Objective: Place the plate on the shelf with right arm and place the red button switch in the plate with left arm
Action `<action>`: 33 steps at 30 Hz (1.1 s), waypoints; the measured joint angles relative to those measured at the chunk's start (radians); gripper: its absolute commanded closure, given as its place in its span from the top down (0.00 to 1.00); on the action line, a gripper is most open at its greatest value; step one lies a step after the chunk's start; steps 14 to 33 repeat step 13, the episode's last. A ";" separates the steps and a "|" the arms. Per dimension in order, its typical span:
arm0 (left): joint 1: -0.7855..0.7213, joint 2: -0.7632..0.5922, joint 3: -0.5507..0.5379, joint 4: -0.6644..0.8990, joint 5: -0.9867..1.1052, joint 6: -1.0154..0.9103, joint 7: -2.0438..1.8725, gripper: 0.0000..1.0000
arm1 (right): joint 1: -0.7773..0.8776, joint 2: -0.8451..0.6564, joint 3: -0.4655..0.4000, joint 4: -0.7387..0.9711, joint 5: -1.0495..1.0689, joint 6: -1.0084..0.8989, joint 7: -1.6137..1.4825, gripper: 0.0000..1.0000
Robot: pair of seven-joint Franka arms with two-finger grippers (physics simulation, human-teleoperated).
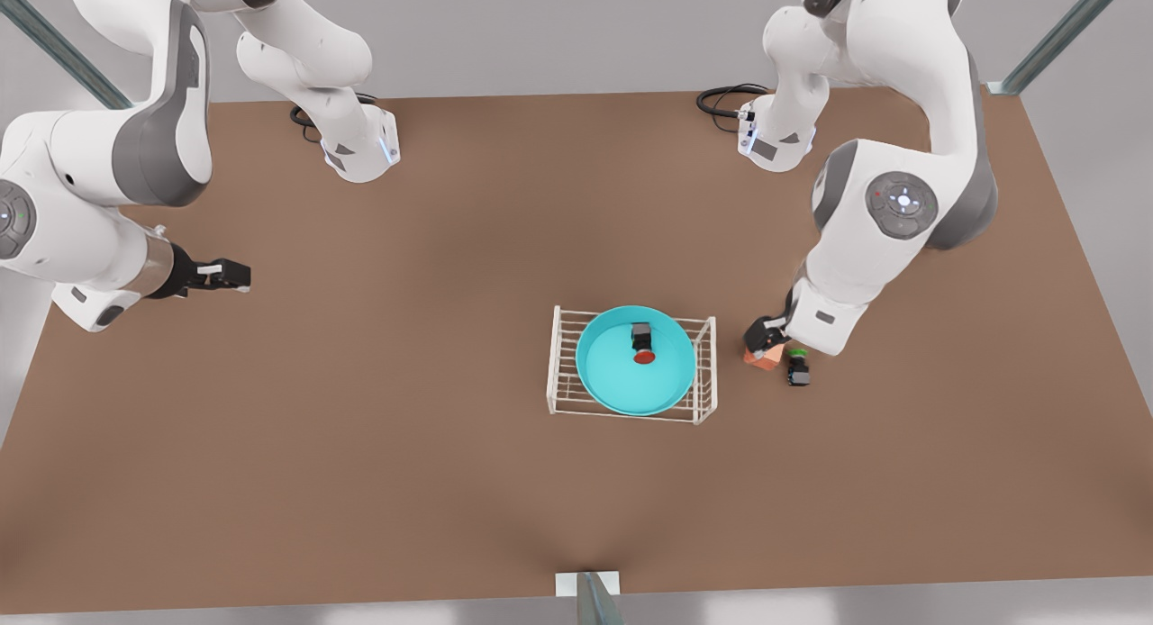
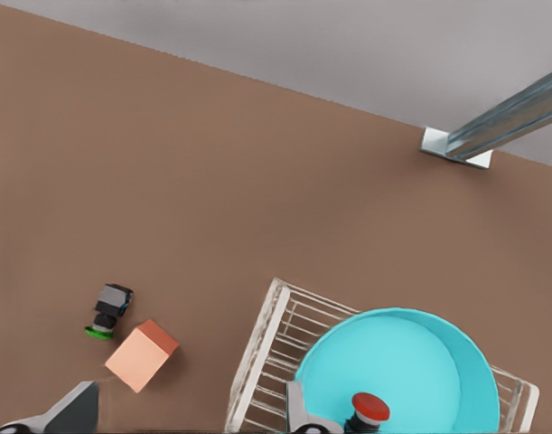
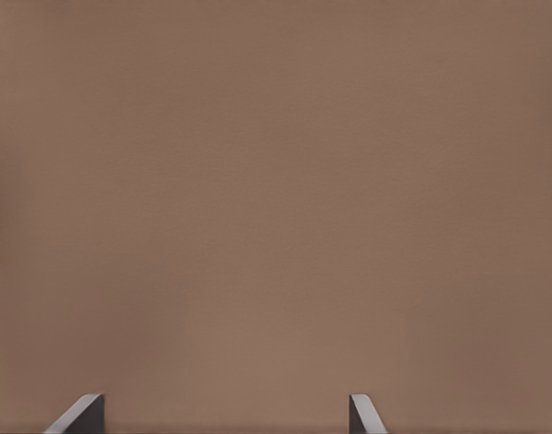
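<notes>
Front view, going from the near edge of the table (image 1: 360, 517) to the far one: the first thing is the shelf (image 1: 560, 373), a small rack of thin white wire bars with short upright ends. The plate (image 1: 603, 373) lies on it, a round shallow turquoise dish with a raised rim, almost as wide as the rack is deep, so it sits stable across the bars. Inside the plate, a little beyond its middle, lies the red button switch (image 1: 642, 343), tipped on its side: black body toward the far side, round red cap toward the near side. Both placings look done, I think.

Just beside the shelf, on the front view's right, are an orange cube (image 1: 763, 359) and a green button switch (image 1: 797, 369), near each other. The left gripper (image 1: 766, 335) hangs high above the table, near the cube; its wrist view shows the cube (image 2: 142, 355), the green switch (image 2: 108, 310) and the red switch (image 2: 366, 409) in the plate (image 2: 411, 362), with the two fingertips (image 2: 75, 409) wide apart and holding nothing. I judge it has let the switch go.

Farther, at the front view's left, the right gripper (image 1: 236, 275) waits well apart from everything, its fingers (image 3: 81, 414) spread over bare table, empty.
</notes>
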 measured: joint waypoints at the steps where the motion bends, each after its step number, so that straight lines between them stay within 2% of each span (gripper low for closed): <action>1: 0.023 -0.027 -0.002 0.004 0.025 -0.053 0.026 1.00 | 0.001 -0.001 0.000 0.000 0.002 0.000 -0.002 1.00; 6: 0.057 -0.077 -0.007 0.005 0.083 -0.221 0.155 1.00 | 0.007 -0.007 -0.001 0.001 0.007 -0.001 -0.009 1.00; 12: 0.063 -0.044 -0.004 0.007 0.095 -0.310 0.271 1.00 | 0.009 -0.011 -0.002 0.002 0.008 -0.004 -0.015 1.00; 33: 0.067 -0.042 -0.004 0.006 0.095 -0.318 0.287 1.00 | 0.008 -0.012 -0.002 0.002 0.008 -0.005 -0.016 1.00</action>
